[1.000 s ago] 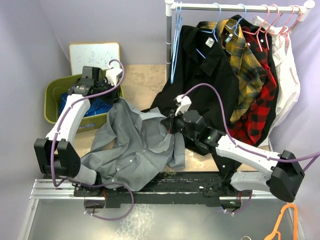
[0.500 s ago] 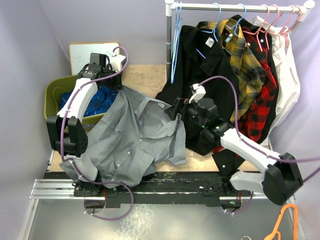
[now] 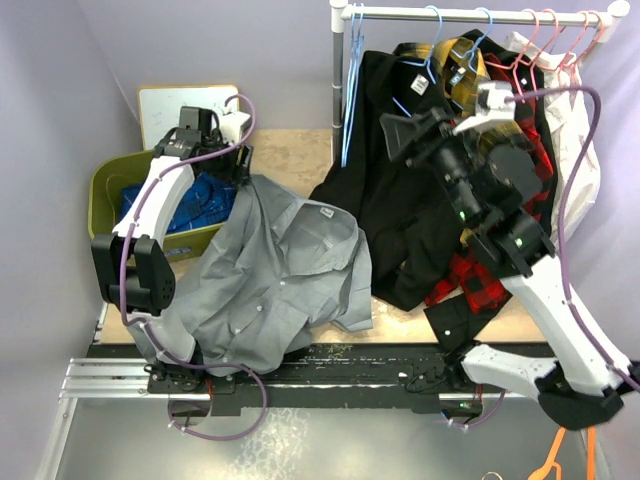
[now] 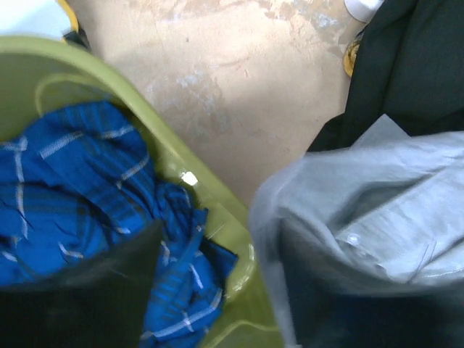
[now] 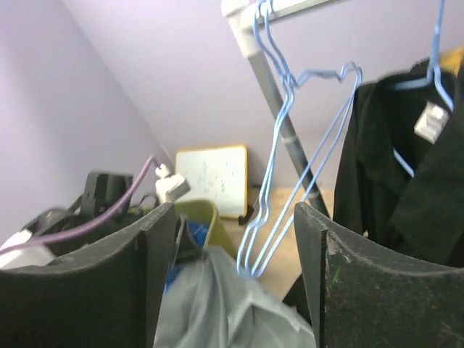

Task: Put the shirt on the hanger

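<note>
The plain grey short-sleeved shirt (image 3: 280, 270) (image 4: 391, 203) (image 5: 225, 312) lies crumpled on the pale wooden table (image 3: 290, 150). Its collar and white neck label are turned up towards the middle, and its lower part spills over the near edge. Its upper left corner is drawn up to the left gripper (image 3: 240, 170) (image 4: 221, 239). That gripper's fingers look spread in the wrist view, with grey cloth behind and beside the right-hand one. The thin light-blue wire hanger (image 3: 349, 100) (image 5: 319, 72) hangs bare at the left end of the white clothes rail (image 3: 470, 14), close against what seems a second one like it, well apart from the shirt. The right gripper (image 3: 405, 135) (image 5: 233, 217) is raised beside it in front of a hanging black shirt (image 3: 390, 190), fingers apart and holding nothing. Left of the grey shirt stands an olive-green plastic bin (image 3: 100, 190) (image 4: 181, 159) with a blue checked garment (image 3: 200, 200) (image 4: 72, 181) inside. A small white board (image 3: 185, 105) (image 5: 214, 174) leans behind the bin.
</note>
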Robot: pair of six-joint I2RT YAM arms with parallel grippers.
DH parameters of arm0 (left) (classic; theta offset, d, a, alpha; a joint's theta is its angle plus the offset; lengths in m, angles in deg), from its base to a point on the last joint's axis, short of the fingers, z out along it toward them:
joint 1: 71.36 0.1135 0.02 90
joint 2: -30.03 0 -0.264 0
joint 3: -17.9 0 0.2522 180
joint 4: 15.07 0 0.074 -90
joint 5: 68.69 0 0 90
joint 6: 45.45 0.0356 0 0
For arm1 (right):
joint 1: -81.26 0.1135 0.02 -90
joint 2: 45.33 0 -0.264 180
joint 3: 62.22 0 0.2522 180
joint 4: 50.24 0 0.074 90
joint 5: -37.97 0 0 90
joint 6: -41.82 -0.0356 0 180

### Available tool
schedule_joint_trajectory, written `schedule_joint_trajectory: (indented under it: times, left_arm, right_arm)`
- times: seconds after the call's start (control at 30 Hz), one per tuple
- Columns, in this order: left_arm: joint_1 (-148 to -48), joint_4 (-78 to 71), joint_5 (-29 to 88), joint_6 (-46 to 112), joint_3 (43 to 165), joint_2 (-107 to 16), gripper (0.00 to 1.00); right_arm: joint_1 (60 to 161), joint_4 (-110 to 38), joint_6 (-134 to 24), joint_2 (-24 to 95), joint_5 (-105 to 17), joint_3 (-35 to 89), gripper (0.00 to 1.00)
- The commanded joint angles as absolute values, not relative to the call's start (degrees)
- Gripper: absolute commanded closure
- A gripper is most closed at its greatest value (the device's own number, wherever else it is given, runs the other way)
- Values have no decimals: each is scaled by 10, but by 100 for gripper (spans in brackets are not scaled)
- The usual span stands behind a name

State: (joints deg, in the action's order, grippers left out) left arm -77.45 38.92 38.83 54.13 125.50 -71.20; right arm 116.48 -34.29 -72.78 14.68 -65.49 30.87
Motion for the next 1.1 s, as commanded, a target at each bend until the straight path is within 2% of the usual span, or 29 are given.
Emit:
schedule_joint_trajectory:
  times: [0.0,0.07,0.17,0.43,0.63,0.8,0.93,1.07]
  left_arm:
    - [-773,427,351,559,1277,-643,2]
    - [-773,451,346,562,1297,-620,1]
    - [-773,467,340,562,1307,-576,1]
    - [-773,465,324,598,1280,-488,1]
    - [-773,455,304,618,1253,-476,1]
    - [-773,445,303,620,1231,-470,1]
    - [-773,442,303,622,1221,-470,1]
    - [-773,438,304,623,1217,-471,1]
  right_arm:
    - [1165,-282,-678,271,-706,418,40]
    - [1164,-279,-668,316,-702,466,50]
    - [1165,-278,-656,368,-701,519,55]
    - [1158,-298,-637,429,-745,556,58]
    - [1155,-288,-637,457,-773,567,74]
    - [1154,-299,-638,447,-780,544,74]
    - [1151,-303,-624,443,-791,532,82]
    - [1147,-299,-612,450,-798,536,85]
